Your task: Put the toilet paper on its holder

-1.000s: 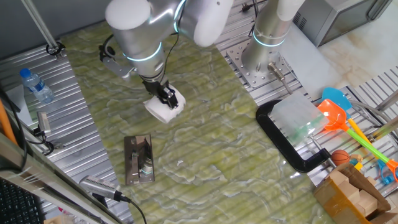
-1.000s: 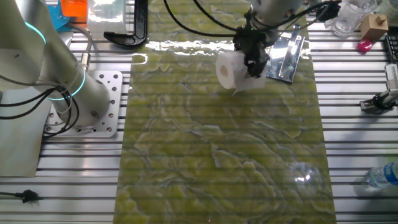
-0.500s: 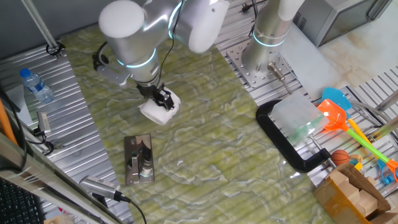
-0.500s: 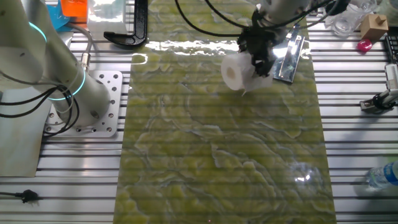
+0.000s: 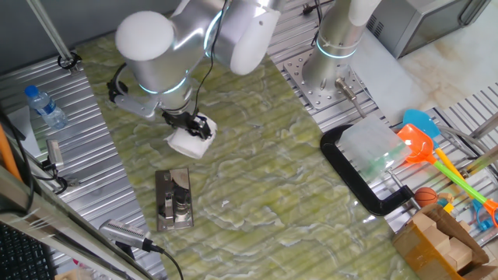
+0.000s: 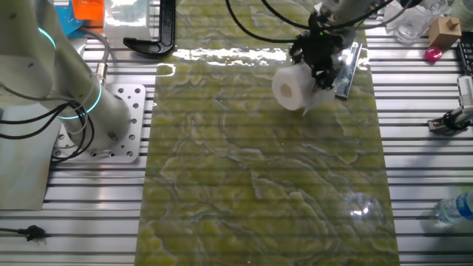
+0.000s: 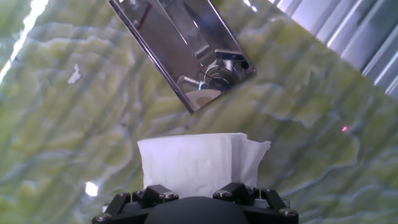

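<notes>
In the hand view, the dark gripper [image 7: 194, 200] is seen at the bottom edge, and the toilet paper [image 7: 198, 163] is pinched between its fingers. The white roll is held up in the air, above the green and yellow mat [image 7: 74, 124]. A ragged loose edge is seen on the right side of the roll. Just past the roll, the holder [image 7: 183, 46] is seen lying flat on the mat. Its shiny metal plate is set at a slant, and the robot's reflection [image 7: 214, 73] is seen near the end of the plate closest to the roll.

In one fixed view, the roll [image 5: 187, 141] is seen held in the gripper [image 5: 197, 127] under the big silver arm [image 5: 167, 47]. The holder [image 5: 173, 200] is seen a little below the roll, near it but not touching. The roll is not on the post.

In the other fixed view, the roll [image 6: 294, 86] is held on its side, so that the hollow core is shown. The holder [image 6: 347, 60] is seen just behind it, partly hidden by the gripper [image 6: 319, 65].

Farther off, a black clamp [image 5: 362, 175] is seen at the right side of the mat, and a water bottle [image 5: 44, 106] is seen standing on the metal table [image 5: 85, 155] at the left.
</notes>
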Available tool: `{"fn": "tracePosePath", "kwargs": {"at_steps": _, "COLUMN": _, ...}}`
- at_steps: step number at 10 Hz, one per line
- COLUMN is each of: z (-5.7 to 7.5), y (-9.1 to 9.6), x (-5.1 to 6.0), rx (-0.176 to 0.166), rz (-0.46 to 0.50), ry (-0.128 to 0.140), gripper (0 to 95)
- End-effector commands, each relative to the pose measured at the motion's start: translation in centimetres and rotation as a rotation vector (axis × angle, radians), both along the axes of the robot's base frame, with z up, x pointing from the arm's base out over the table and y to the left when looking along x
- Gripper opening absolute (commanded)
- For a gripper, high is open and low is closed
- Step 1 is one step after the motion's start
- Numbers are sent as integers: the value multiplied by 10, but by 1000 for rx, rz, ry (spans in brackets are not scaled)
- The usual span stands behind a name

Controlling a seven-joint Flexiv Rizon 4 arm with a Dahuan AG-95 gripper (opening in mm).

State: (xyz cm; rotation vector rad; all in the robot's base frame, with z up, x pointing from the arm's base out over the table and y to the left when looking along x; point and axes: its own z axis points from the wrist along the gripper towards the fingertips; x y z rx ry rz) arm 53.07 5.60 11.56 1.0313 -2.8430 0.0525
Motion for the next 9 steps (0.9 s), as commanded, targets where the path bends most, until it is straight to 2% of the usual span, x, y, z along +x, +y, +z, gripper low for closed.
{"fn": "tracePosePath", "kwargs": {"at_steps": 1, "z": -3, "y": -5, "x": 13, "rx": -1, "rz": 64, "ry": -2, "gripper": 0}}
{"fn": "tracePosePath", "kwargs": {"at_steps": 5, "z": 5, "y": -2, "x": 32, "rx": -3, "rz": 89, "ry": 1, "gripper": 0}}
{"fn": "tracePosePath", "kwargs": {"at_steps": 9, "z": 0, "y": 2, "x": 50, "rx": 4, "rz": 130, "ry": 2, "gripper": 0}}
